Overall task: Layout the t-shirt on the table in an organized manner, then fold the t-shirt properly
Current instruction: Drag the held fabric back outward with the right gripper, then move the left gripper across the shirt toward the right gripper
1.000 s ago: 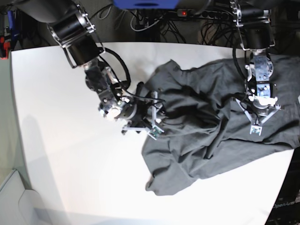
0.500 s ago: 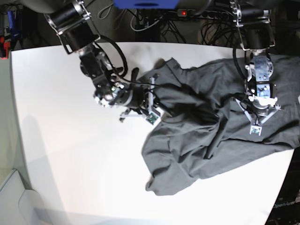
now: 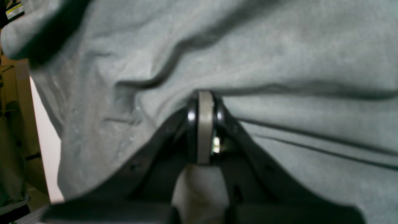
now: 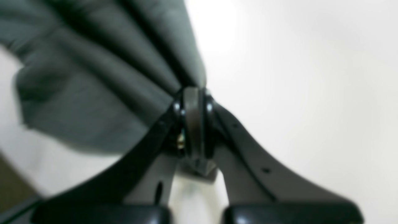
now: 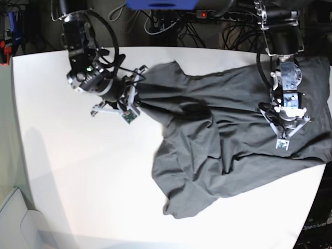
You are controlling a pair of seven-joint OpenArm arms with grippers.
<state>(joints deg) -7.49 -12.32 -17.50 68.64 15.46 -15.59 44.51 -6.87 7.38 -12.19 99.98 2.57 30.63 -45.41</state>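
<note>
The dark grey t-shirt (image 5: pixel 223 135) lies crumpled across the right half of the white table (image 5: pixel 78 171), stretched between both arms. My right gripper (image 5: pixel 133 97) is shut on the shirt's far-left edge. In the right wrist view its fingertips (image 4: pixel 192 93) pinch gathered folds of the t-shirt (image 4: pixel 93 93) above the table (image 4: pixel 295 77). My left gripper (image 5: pixel 282 141) is at the right of the base view, shut on the cloth there. In the left wrist view its closed gripper (image 3: pixel 205 96) bites into the t-shirt (image 3: pixel 279 46), with creases running out from the pinch.
Behind the table's far edge are tangled cables and a power strip (image 5: pixel 202 14). The shirt's right side reaches the table's right edge (image 5: pixel 324 104). The table's left edge (image 5: pixel 18 135) curves toward the front.
My right gripper shut on the shirt's left edge and pulled it up and to the left, stretching the cloth out. The left arm stayed where it was.
</note>
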